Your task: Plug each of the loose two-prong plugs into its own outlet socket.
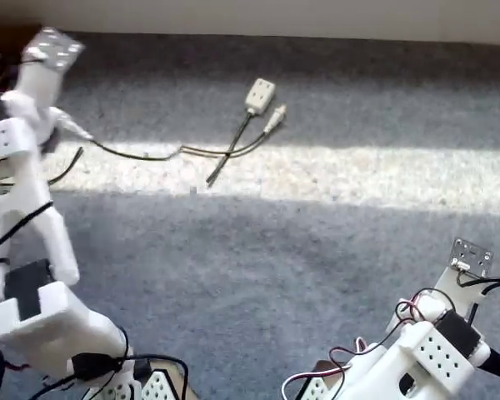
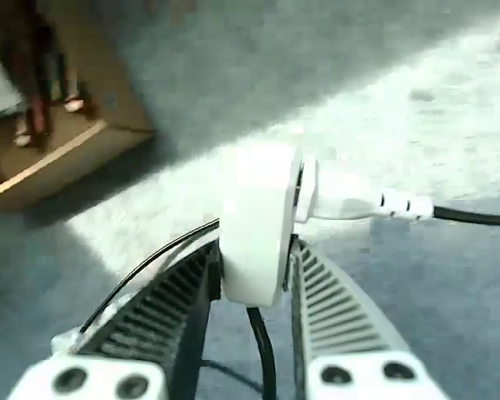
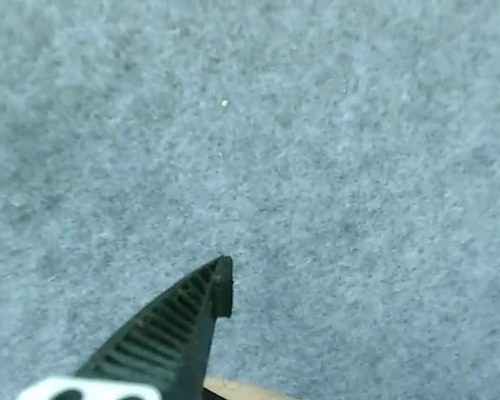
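A bright band of sunlight (image 1: 333, 171) is cast across the middle of the high view; the grey surface (image 1: 258, 275) above and below it is left in shade. In the left wrist view the white socket (image 2: 258, 225) is lit to near glare. The right wrist view is evenly lit.

Far left of the surface (image 1: 317, 275), the left gripper (image 2: 254, 262) clamps a socket (image 2: 254, 217) with a plug (image 2: 342, 202) seated in its side. A second socket (image 1: 260, 94) lies far centre, a loose plug (image 1: 275, 119) just beside it. Cables (image 1: 225, 154) cross in front of them.
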`<action>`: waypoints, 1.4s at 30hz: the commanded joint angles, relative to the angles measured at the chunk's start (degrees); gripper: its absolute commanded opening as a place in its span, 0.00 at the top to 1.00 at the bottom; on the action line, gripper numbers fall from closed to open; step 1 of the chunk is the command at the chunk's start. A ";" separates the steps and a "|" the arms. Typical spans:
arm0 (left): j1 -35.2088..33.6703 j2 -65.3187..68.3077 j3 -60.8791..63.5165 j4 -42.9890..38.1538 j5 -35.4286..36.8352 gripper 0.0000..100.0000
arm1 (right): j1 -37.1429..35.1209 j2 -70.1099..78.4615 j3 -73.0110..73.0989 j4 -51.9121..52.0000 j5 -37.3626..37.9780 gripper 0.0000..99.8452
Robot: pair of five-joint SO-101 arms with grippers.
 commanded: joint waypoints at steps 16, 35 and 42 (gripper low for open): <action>-25.36 31.16 -22.46 -18.99 0.44 0.99 | -0.66 0.48 0.66 0.22 3.69 0.33; -24.92 46.29 -45.49 -19.78 0.70 0.78 | -0.66 0.48 0.84 0.22 3.69 0.33; -23.69 46.55 -54.81 -13.36 0.44 0.77 | -0.75 0.48 0.66 0.40 3.69 0.33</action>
